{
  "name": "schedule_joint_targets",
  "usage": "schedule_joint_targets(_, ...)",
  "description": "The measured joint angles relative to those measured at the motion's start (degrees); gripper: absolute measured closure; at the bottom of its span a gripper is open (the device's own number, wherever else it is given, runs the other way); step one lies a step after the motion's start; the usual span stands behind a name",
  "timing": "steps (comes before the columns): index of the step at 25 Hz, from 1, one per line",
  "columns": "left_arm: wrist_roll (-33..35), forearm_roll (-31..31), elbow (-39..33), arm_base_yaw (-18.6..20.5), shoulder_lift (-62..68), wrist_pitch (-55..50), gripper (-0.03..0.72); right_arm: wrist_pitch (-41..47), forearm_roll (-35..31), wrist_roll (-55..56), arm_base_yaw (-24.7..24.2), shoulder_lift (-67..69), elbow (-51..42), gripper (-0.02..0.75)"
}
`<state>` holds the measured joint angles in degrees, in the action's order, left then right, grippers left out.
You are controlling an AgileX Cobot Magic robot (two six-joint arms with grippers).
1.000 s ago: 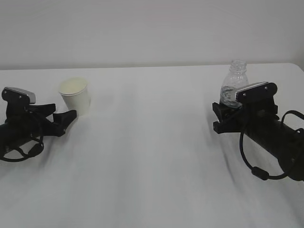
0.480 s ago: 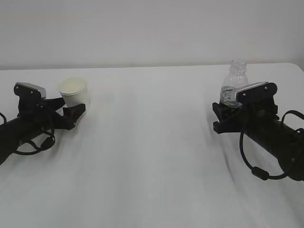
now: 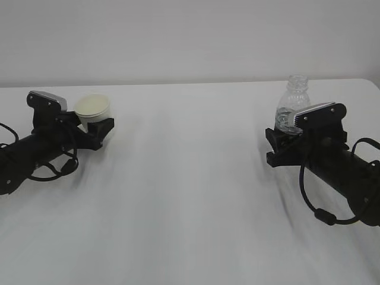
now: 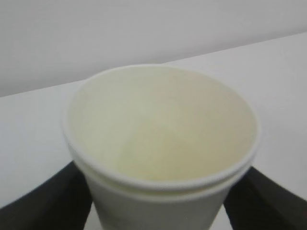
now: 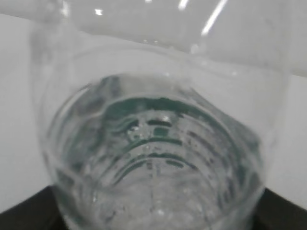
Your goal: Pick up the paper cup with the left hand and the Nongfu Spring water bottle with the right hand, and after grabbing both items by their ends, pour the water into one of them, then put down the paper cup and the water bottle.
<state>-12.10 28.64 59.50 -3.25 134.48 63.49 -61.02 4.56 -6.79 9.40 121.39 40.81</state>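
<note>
Left hand (image 3: 95, 126) jaws wide round paper cup (image 3: 92, 108) (upright); right hand (image 3: 284, 142) jaws hug water bottle (image 3: 291, 107).

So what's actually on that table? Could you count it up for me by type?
Paper cups: 1, the paper cup
Plastic bottles: 1, the water bottle
Robot grippers: 2, the left gripper and the right gripper
Total: 4
</note>
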Motion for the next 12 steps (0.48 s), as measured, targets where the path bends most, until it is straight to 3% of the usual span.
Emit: schedule_joint_targets(12, -0.8, -1.0, 4.1, -0.2, 4.1, -1.1, 0.100, 0.0, 0.0, 0.0, 0.0, 0.0, 0.0, 0.264)
